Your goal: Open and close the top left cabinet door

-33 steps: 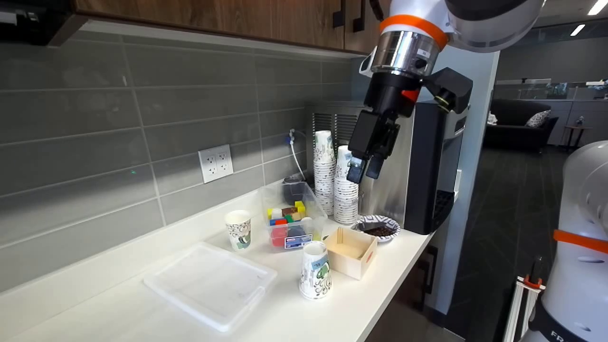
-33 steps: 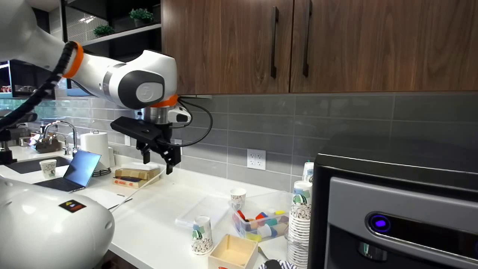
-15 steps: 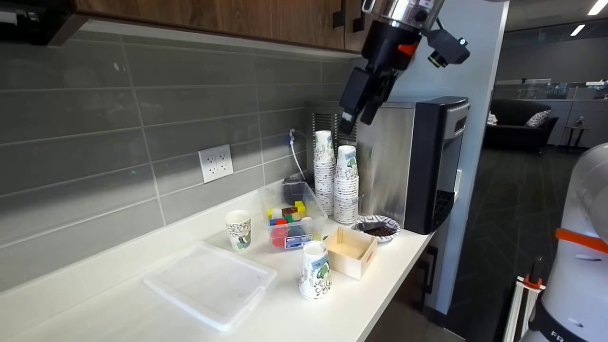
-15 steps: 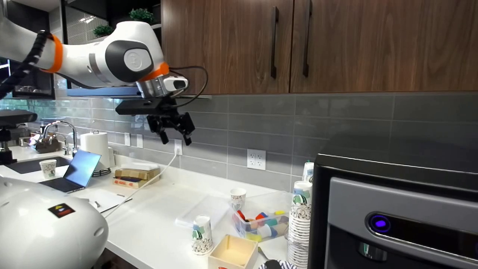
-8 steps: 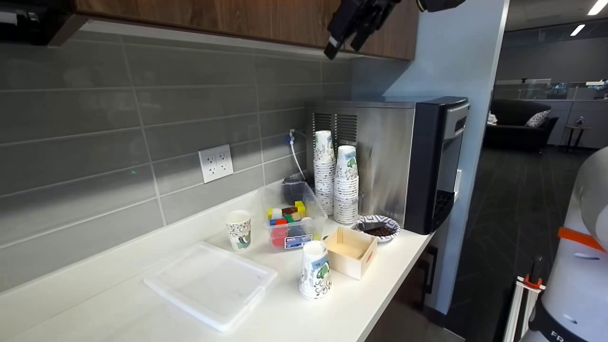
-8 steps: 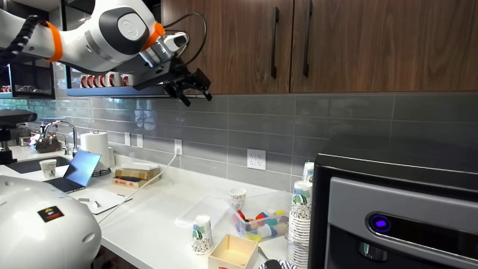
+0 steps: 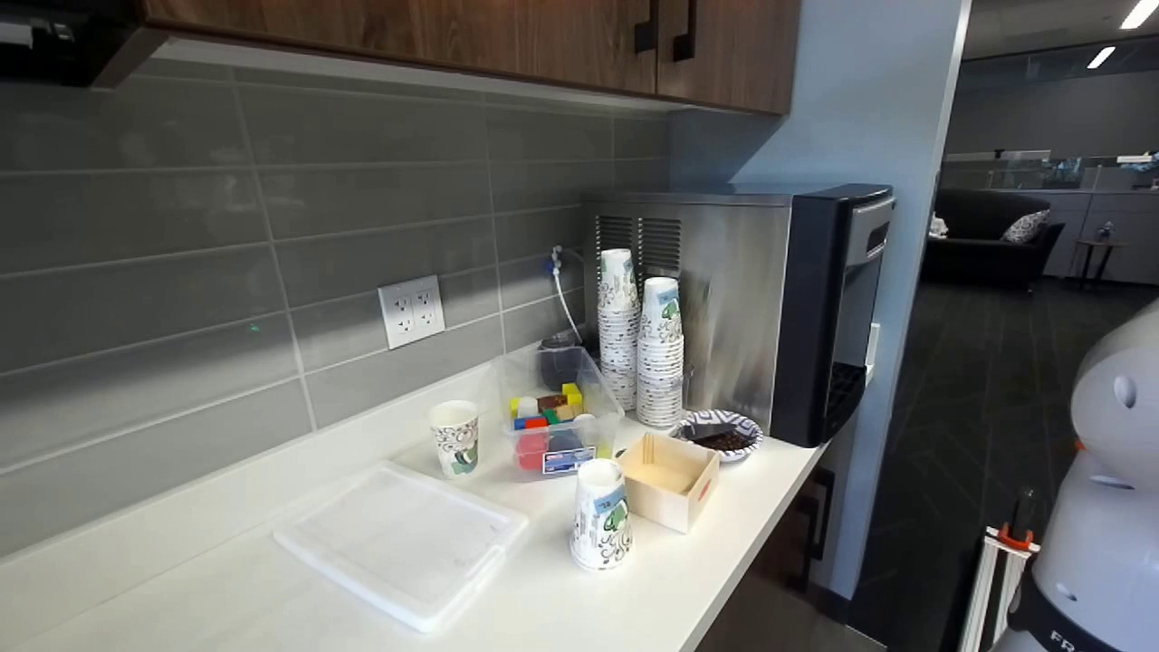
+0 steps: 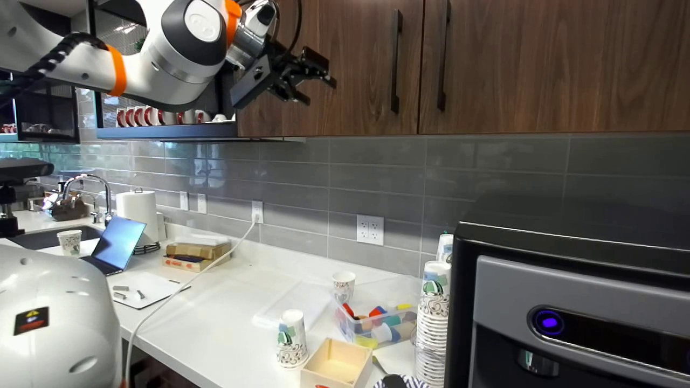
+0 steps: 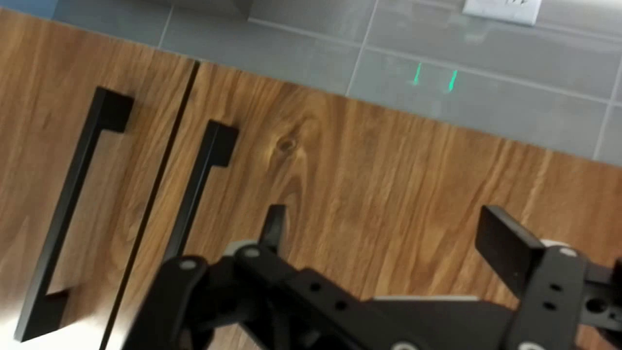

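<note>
The pincer stands spread in front of the left cabinet door, its fingers wide apart. That door is closed, almost edge to edge with the right cabinet door. In the wrist view, the left door's black bar handle lies to one side of both fingers, its far end hidden behind the pincer. Below, on the tabletop, sit a clear plastic bin of coloured blocks, an open-topped wooden box, a translucent lid and two tall stacks of paper cups.
</note>
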Tool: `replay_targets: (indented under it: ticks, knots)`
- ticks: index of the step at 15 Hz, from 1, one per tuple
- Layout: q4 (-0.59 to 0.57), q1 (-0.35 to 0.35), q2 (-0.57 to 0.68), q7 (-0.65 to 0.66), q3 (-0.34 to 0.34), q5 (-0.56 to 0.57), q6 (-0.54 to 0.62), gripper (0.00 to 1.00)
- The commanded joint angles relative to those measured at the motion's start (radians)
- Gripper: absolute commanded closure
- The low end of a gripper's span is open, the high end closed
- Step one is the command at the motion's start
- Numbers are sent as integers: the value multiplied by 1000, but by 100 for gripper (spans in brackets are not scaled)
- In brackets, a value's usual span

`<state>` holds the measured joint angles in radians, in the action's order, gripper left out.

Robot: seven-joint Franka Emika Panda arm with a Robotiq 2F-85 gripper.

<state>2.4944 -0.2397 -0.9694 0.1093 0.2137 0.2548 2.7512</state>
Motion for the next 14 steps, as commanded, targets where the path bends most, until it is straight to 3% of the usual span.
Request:
replay_targets:
  ticks: [1, 8, 14]
  knots:
    - [-57, -188, 48, 92, 70, 48, 174, 0]
    - [-123, -571, 55, 166, 210, -12, 348, 0]
    - [-157, -765, 82, 196, 314, -98, 437, 0]
